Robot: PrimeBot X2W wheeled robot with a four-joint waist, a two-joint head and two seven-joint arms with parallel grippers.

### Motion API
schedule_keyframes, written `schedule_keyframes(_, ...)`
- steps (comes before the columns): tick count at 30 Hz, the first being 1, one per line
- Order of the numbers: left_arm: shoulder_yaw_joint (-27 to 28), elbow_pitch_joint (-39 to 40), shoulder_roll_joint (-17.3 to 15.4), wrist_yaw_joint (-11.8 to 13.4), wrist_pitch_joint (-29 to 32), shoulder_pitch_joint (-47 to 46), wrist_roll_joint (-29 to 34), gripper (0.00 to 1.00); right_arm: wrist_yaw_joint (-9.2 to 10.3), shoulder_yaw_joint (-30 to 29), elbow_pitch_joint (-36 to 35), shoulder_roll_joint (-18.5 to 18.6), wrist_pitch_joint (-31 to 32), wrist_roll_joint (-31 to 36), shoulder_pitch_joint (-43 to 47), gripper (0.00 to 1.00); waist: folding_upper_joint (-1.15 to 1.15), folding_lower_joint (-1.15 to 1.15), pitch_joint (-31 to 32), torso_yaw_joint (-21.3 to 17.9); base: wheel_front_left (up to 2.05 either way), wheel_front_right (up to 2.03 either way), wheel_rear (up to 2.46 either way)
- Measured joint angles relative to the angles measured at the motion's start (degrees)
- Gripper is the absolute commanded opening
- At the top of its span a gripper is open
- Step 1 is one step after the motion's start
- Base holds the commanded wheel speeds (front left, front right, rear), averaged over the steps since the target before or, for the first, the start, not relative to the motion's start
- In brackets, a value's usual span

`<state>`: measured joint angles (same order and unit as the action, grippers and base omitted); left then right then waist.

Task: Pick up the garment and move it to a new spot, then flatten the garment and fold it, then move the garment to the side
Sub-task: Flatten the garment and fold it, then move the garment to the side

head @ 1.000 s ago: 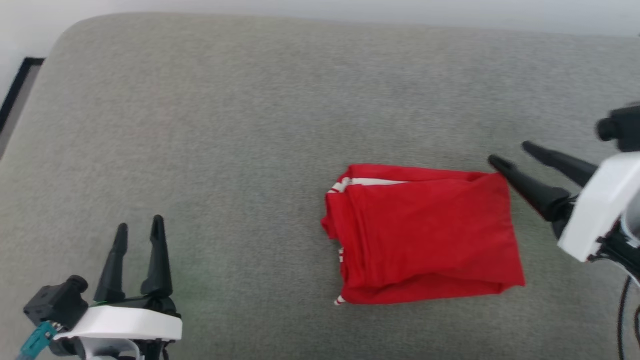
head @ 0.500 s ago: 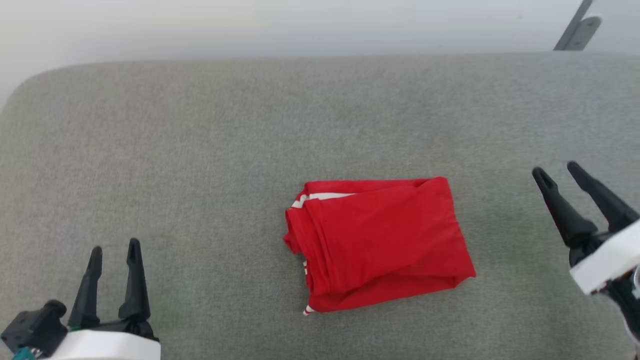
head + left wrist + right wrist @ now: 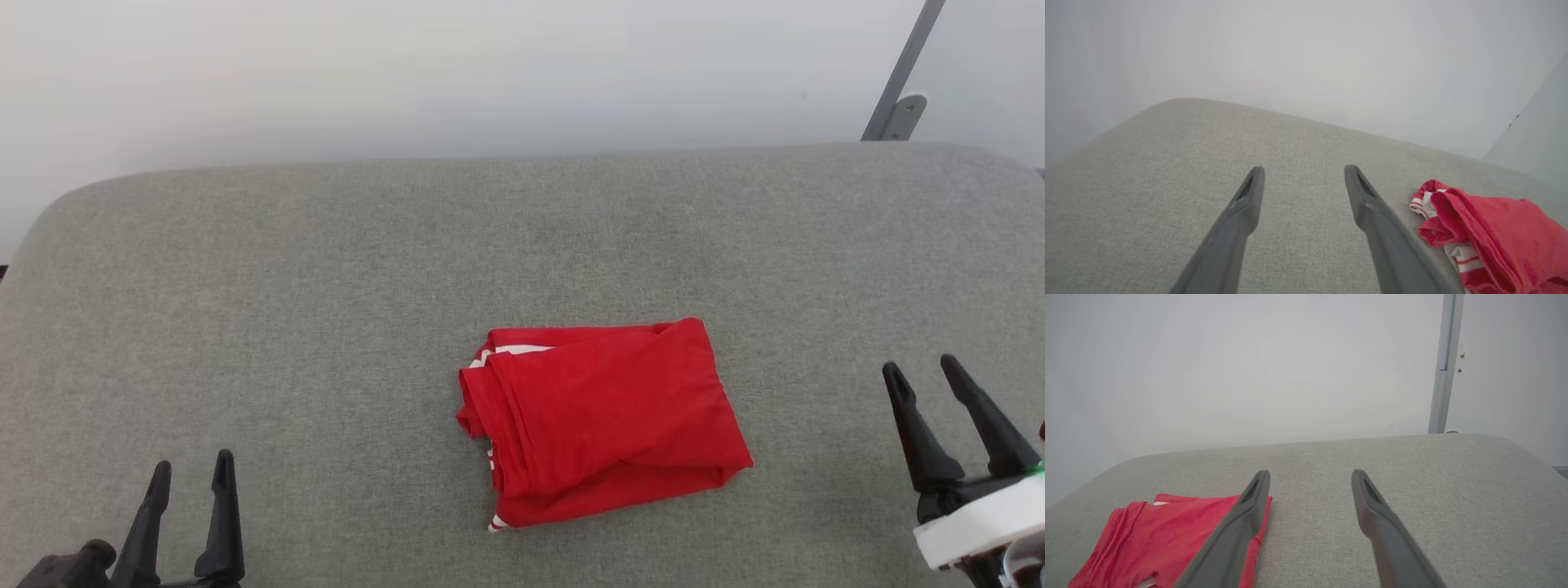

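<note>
There is one garment point(image 3: 600, 425), a red T-shirt folded into a rough rectangle. It lies flat on a single grey padded surface point(image 3: 326, 286) between the two grippers, and neither of them touches it. The left gripper point(image 3: 193, 460) hovers well above the padding. Its two dark fingers are spread apart with nothing between them. The garment lies off to this gripper's right and a little ahead of its fingertips, well apart from them. The garment's end that faces this gripper is bunched, and white sleeve fabric with thin red-and-white stripes peeks out of the fold there. The right gripper point(image 3: 919, 364) is also released, its two fingers parted over bare padding. The garment lies to its left, level with its fingertips and near but clear of them. In the right wrist view the left-hand finger crosses in front of the shirt's nearest edge, while the head view shows a gap between finger and cloth. That makes four fingers in all, none of them closed on anything. Beyond both grippers the padding ends at one pale wall point(image 3: 408, 73). One grey metal post point(image 3: 898, 82) with a small bracket stands ahead of the right gripper.
</note>
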<state>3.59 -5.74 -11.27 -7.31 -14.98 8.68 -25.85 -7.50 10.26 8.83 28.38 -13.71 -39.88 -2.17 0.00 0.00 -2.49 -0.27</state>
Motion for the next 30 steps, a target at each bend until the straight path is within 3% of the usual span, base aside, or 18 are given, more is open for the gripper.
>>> schedule_keyframes(5, -0.1, 0.4, 0.0, 0.0, 0.0, 0.8, -0.8, 1.0, 0.0, -0.9, 2.4, -1.1, -1.0, 0.5, 0.8, 1.0, 0.0, 0.0, 0.9, 0.5, 0.0, 0.0, 0.0)
schedule_keyframes(16, -1.0, -0.2, 1.9, 0.0, 0.0, 0.8, -1.0, 1.0, 0.01, -8.9, -0.8, -7.8, -1.3, 3.8, 5.5, 1.0, 0.0, 0.0, 2.0, 2.8, 0.0, 0.0, 0.0)
schedule_keyframes(30, -2.0, -0.8, 2.1, 0.0, 0.0, -1.0, -0.9, 1.0, 0.01, -8.8, -1.9, -10.4, -1.3, 5.9, 7.1, 1.0, 0.0, 0.0, 1.4, 3.3, 0.0, 0.0, 0.0)
